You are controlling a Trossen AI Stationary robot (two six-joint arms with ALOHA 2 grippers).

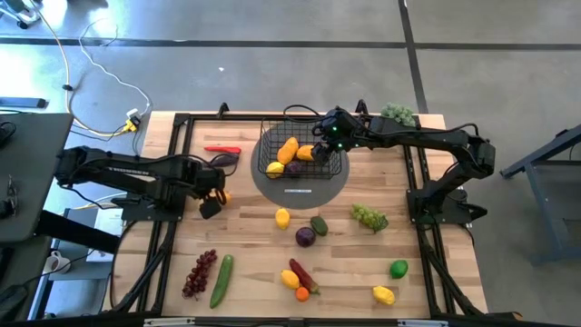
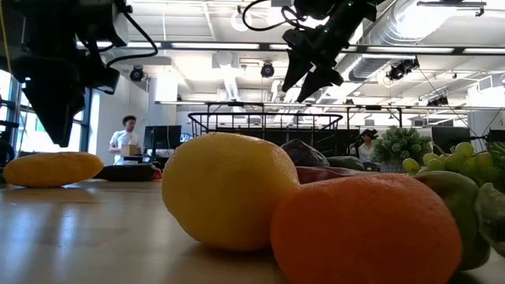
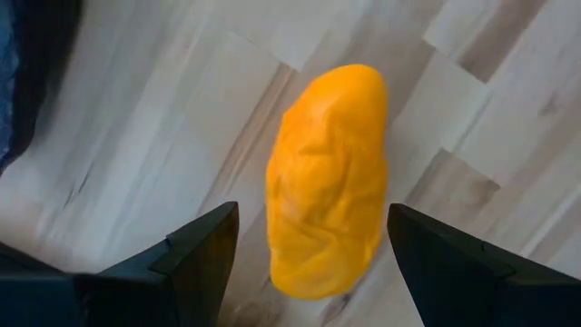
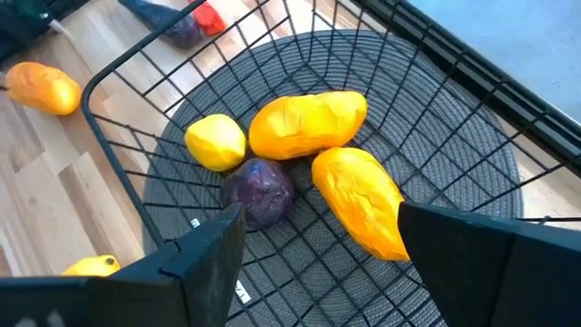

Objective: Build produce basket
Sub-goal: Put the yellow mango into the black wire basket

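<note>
The black wire basket [image 1: 265,150] stands on a round grey mat [image 1: 300,188] at the table's far middle. It holds two orange mangoes [image 4: 307,124] [image 4: 361,202], a lemon [image 4: 216,142] and a purple plum [image 4: 259,189]. My right gripper [image 1: 325,138] [image 4: 313,250] hangs open just above the basket's right part, fingers pointing down; in the low view it [image 2: 309,77] is clear of the rim. My left gripper [image 1: 214,198] [image 3: 313,259] is open and low over the table's left part. Its fingers are still above an orange mango [image 3: 329,177] lying on the wood.
More produce lies on the near half: lemon [image 1: 282,217], purple plum [image 1: 306,237], green grapes [image 1: 369,216], lime [image 1: 398,268], lemon [image 1: 383,294], red grapes [image 1: 200,272], cucumber [image 1: 221,279]. A red chili [image 1: 221,149] lies left of the basket. A potted plant [image 1: 397,113] stands at the far right.
</note>
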